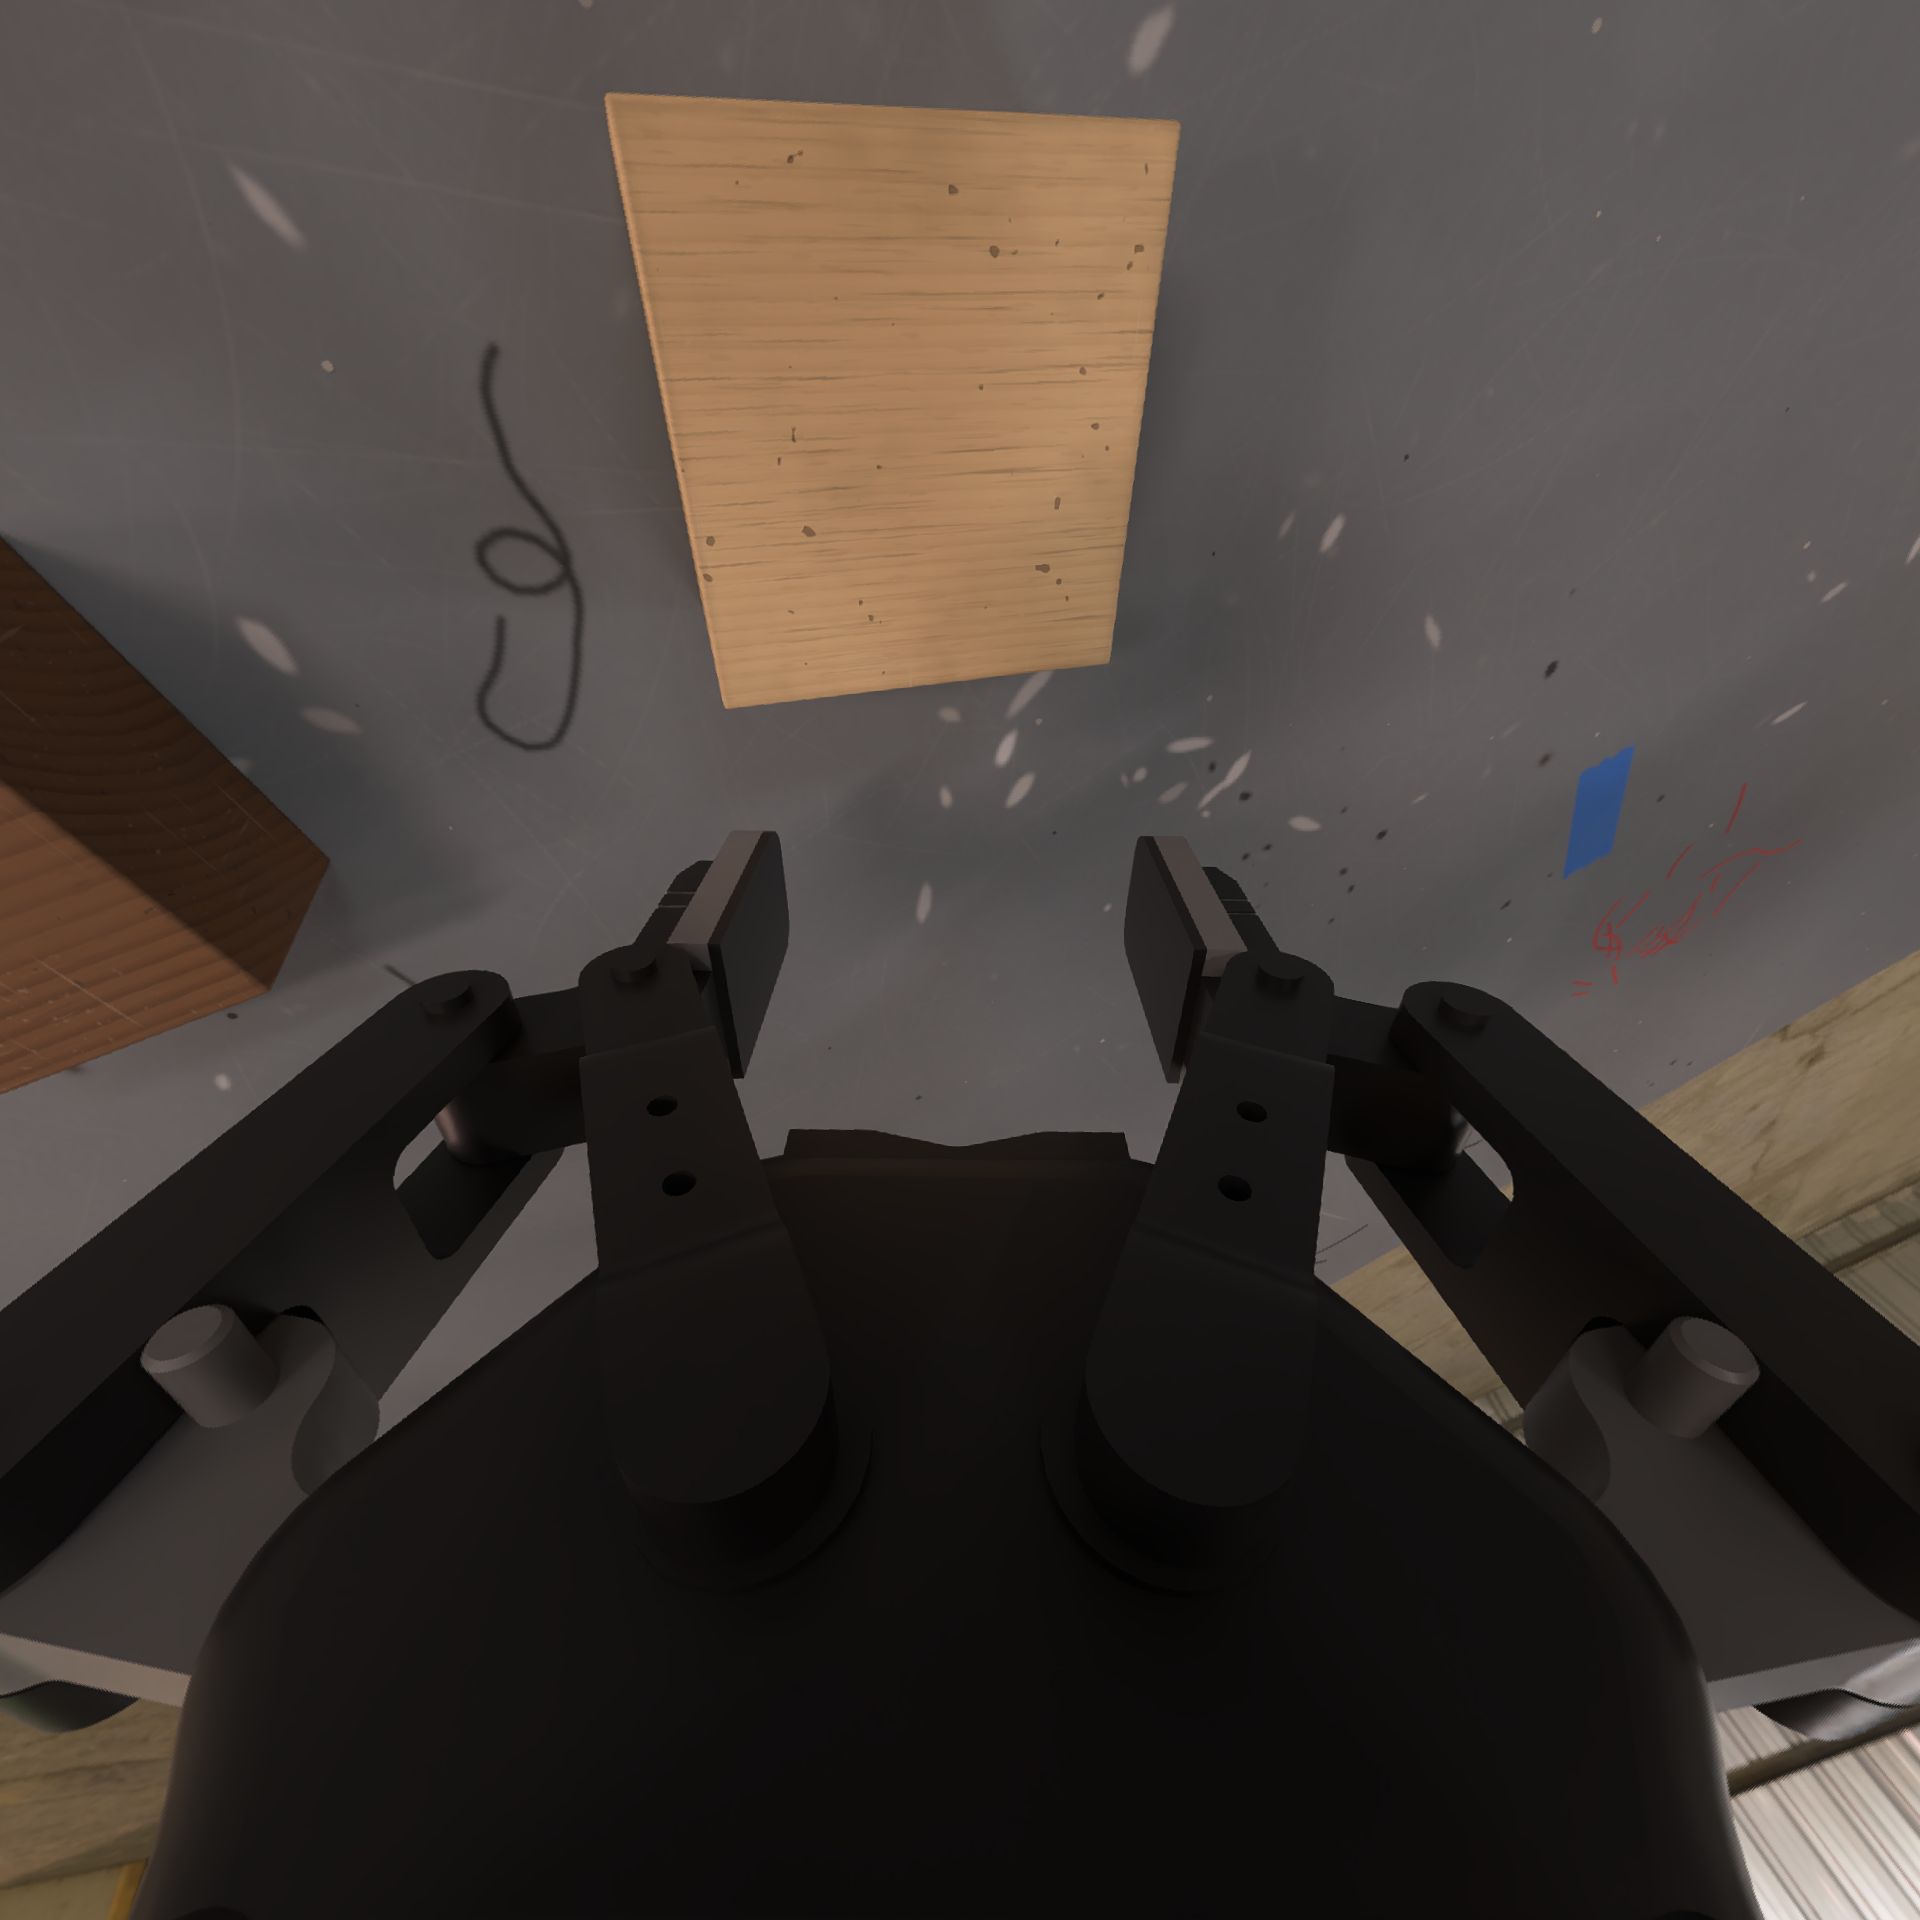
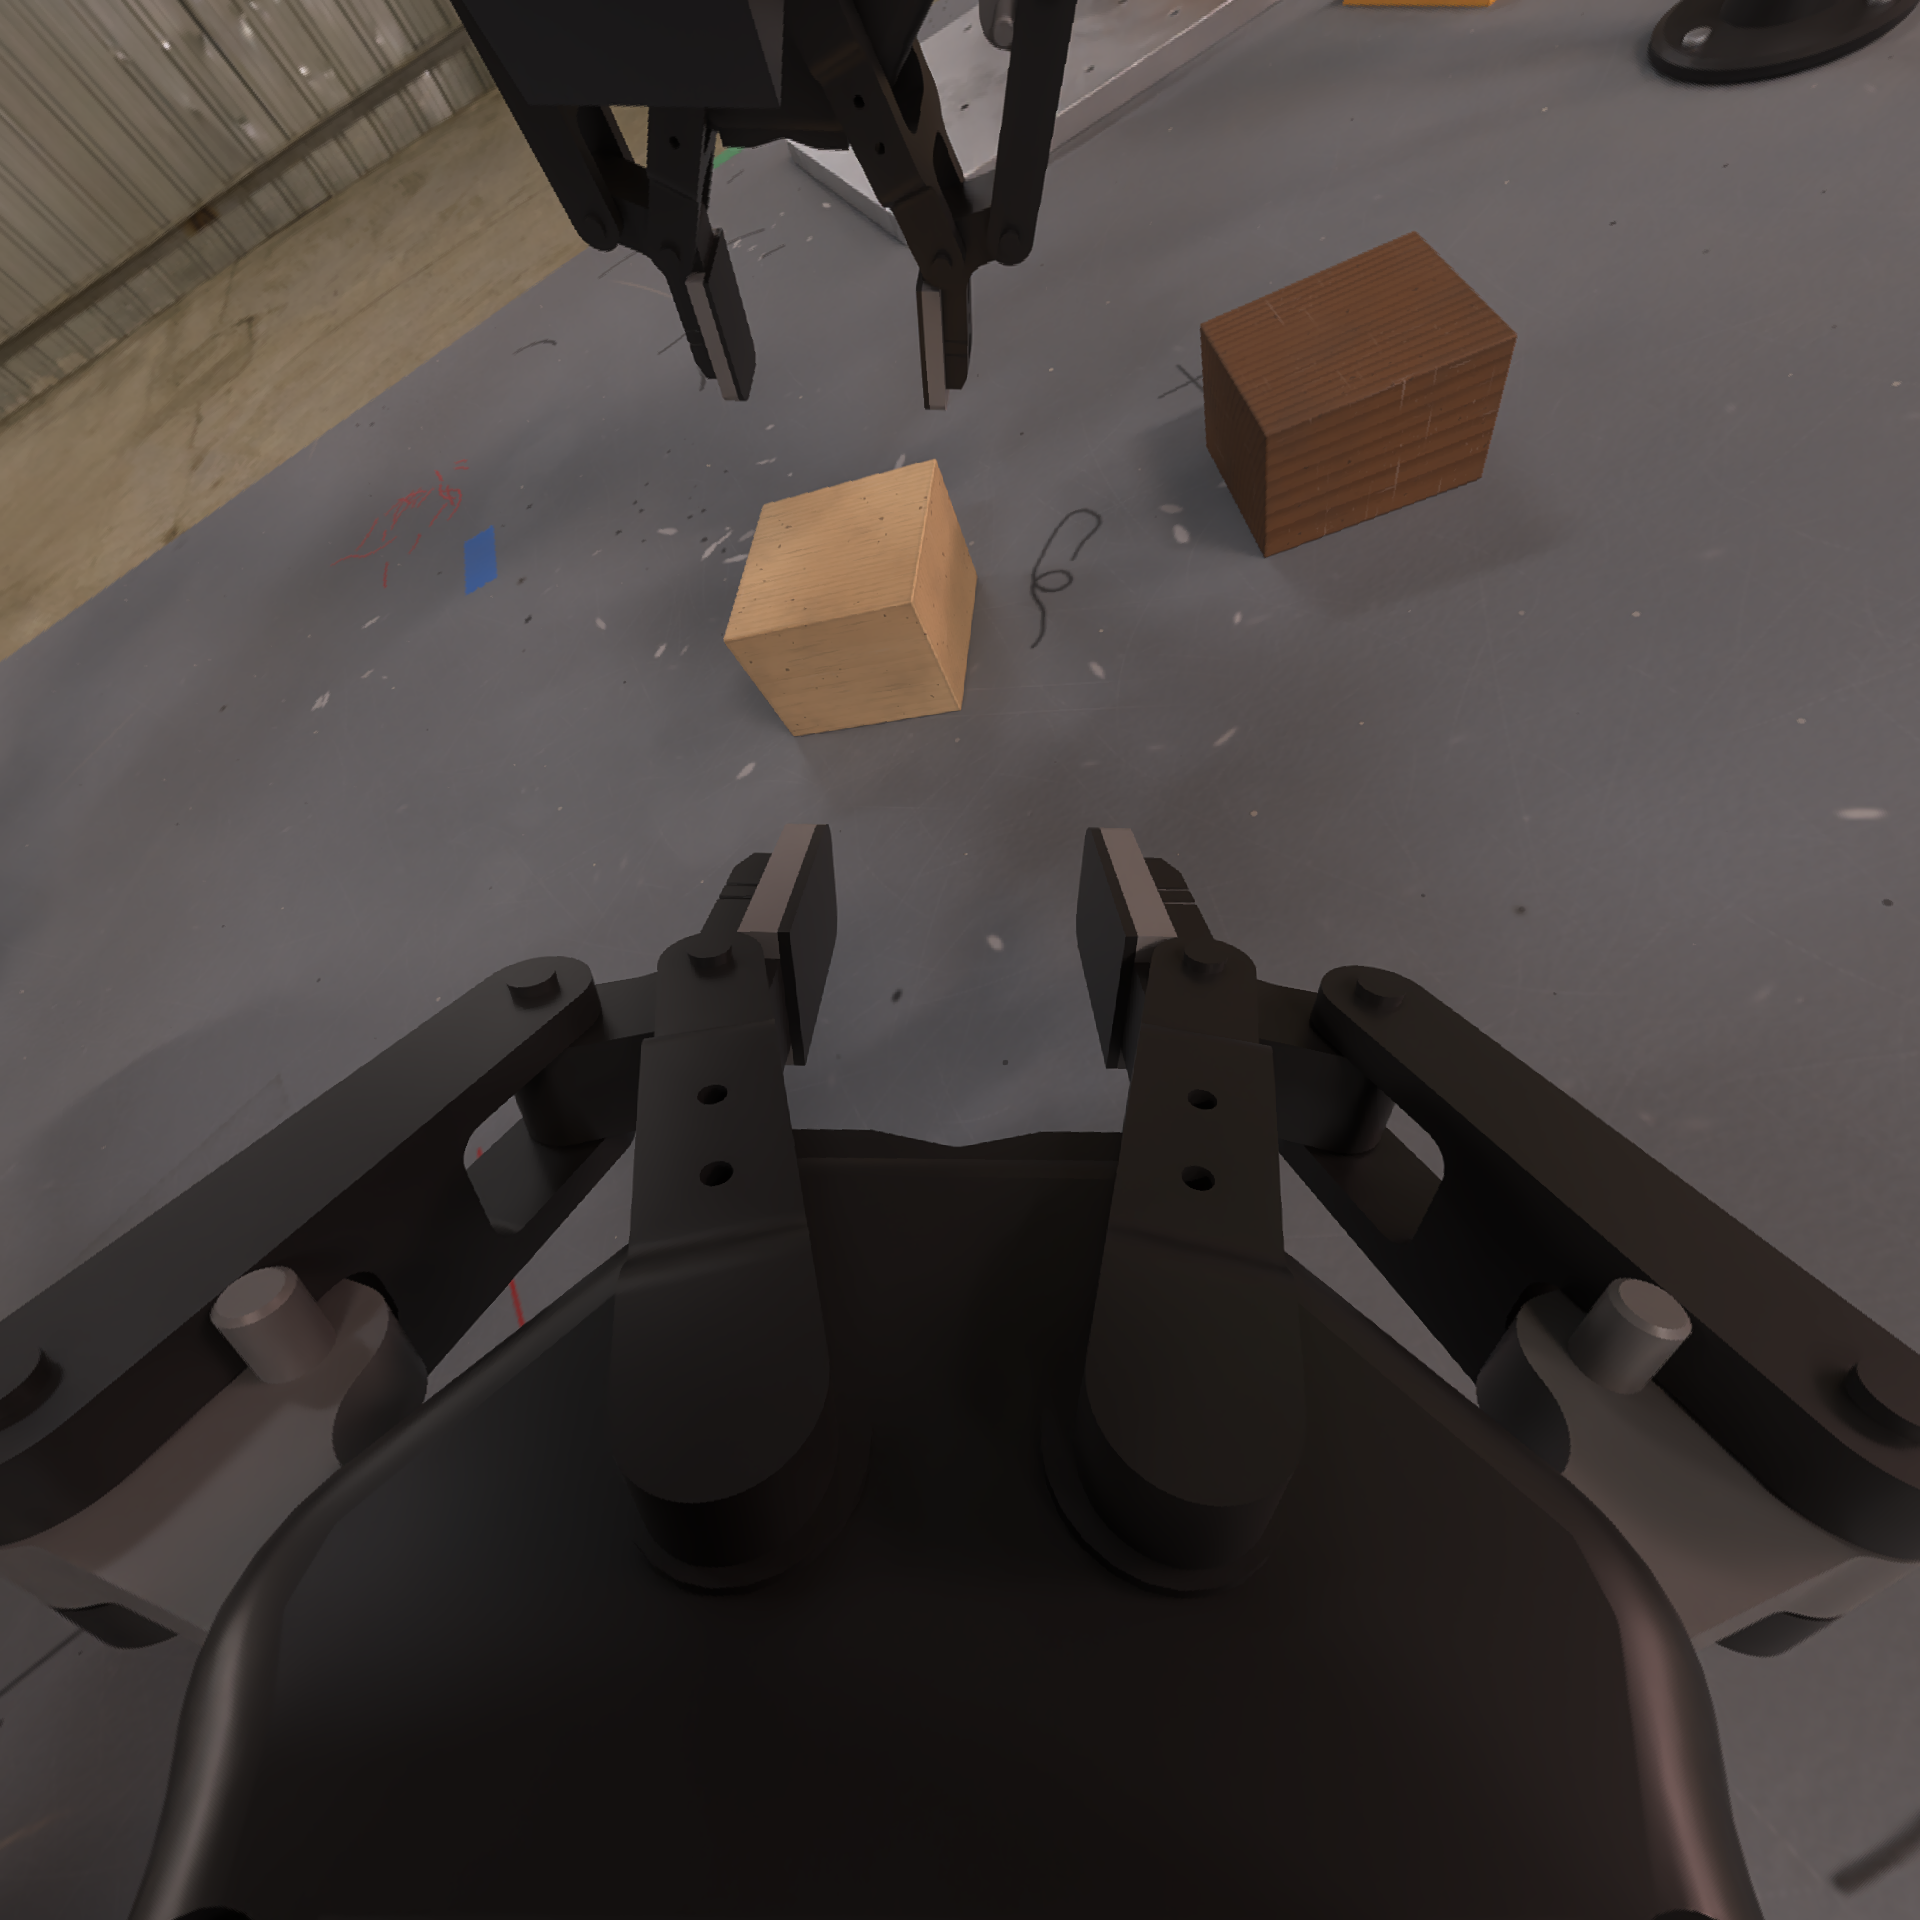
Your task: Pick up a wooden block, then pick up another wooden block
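Observation:
A light wooden block [image 1: 894,395] lies on the grey table, just ahead of my open, empty left gripper [image 1: 956,862], which hovers above it. A dark brown wooden block [image 1: 114,831] sits at the left edge of that view. In the right wrist view the light block [image 2: 852,603] stands mid-table and the dark block [image 2: 1361,395] behind it to the right. My right gripper [image 2: 956,852] is open and empty, short of the light block. The left gripper [image 2: 831,384] hangs open above and just behind the light block.
The grey table [image 2: 1455,831] carries paint flecks, a black scribble [image 2: 1055,571], a blue tape patch [image 2: 480,559] and red marks. Its edge runs at the left [image 2: 208,520], with floor beyond. A robot base [image 2: 1756,42] and an orange thing [image 2: 1413,3] sit at the far end.

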### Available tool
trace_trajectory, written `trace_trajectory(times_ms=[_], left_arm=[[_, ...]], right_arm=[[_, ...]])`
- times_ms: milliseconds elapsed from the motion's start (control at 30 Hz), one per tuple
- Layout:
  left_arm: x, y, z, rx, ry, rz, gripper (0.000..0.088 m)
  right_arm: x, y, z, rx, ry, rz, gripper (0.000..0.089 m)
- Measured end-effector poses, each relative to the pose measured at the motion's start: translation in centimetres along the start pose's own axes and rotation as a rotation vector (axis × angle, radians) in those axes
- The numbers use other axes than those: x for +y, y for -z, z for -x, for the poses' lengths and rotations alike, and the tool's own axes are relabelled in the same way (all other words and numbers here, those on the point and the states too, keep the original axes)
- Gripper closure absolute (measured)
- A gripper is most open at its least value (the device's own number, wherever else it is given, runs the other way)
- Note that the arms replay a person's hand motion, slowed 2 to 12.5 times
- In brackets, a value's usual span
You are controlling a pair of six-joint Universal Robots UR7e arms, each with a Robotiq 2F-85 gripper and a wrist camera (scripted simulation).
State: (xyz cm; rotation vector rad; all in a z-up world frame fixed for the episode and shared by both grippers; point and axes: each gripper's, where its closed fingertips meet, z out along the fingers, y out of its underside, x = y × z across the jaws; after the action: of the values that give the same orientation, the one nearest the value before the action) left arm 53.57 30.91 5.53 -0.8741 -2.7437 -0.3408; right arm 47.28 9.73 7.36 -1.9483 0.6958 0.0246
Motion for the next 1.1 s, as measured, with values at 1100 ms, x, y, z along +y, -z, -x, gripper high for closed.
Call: trace_trajectory(times_ms=[1100], left_arm=[[-3.1,6.5,-0.1,-0.341,0.433,-0.424,0.0305]], right_arm=[[0.4,-0.6,0.9,0.001,0.041,0.021,0.0431]])
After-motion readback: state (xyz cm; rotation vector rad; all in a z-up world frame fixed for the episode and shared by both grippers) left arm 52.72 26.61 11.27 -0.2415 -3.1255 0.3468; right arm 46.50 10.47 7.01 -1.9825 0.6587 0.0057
